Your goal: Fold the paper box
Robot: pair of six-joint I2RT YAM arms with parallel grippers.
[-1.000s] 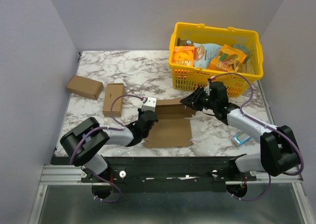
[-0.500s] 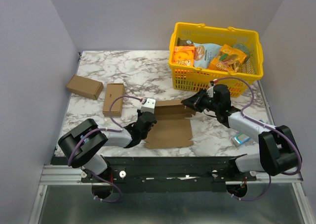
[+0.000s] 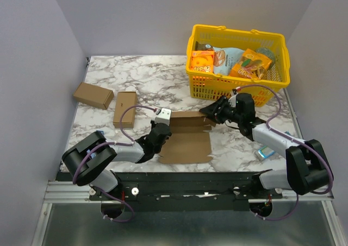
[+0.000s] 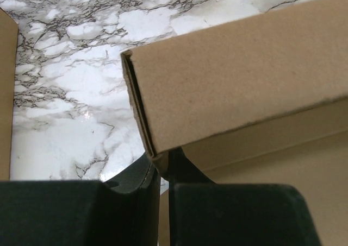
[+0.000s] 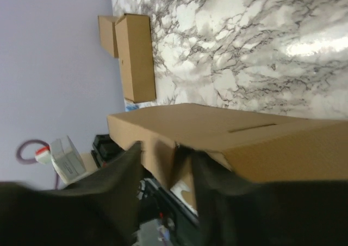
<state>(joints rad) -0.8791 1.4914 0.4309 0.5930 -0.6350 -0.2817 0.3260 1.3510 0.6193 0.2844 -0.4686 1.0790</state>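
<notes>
Marble table (image 3: 163,77), near edge hidden behind the arm bases. Yellow basket (image 3: 239,84) at the far right corner holds snack packs: an orange packet (image 3: 202,61), a pale blue bag (image 3: 225,57), an orange-yellow bag (image 3: 251,64), and something dark at the back that is too hidden to name. At least four items; the lower ones are covered.

One paper box (image 3: 187,140) lies mid-table near the front, between the two arms. It is mostly flat, with its far panel folded up. The right wrist view shows a slot in one panel.

Left gripper (image 4: 163,175) is at the box's left edge, fingers pressed together and pinching the corner of the raised flap. Right gripper (image 5: 166,164) is at the far right corner, fingers (image 5: 128,175) apart and straddling a cardboard fold. They are not clamping it; the tips are blurred and cut off.

Two smaller cardboard boxes, closed, are well left of the paper box: one (image 3: 93,95) farther left, one (image 3: 125,109) nearer. Their corners look close, contact unclear.

One small blue object (image 3: 265,153) sits by the right arm, too small to identify.
</notes>
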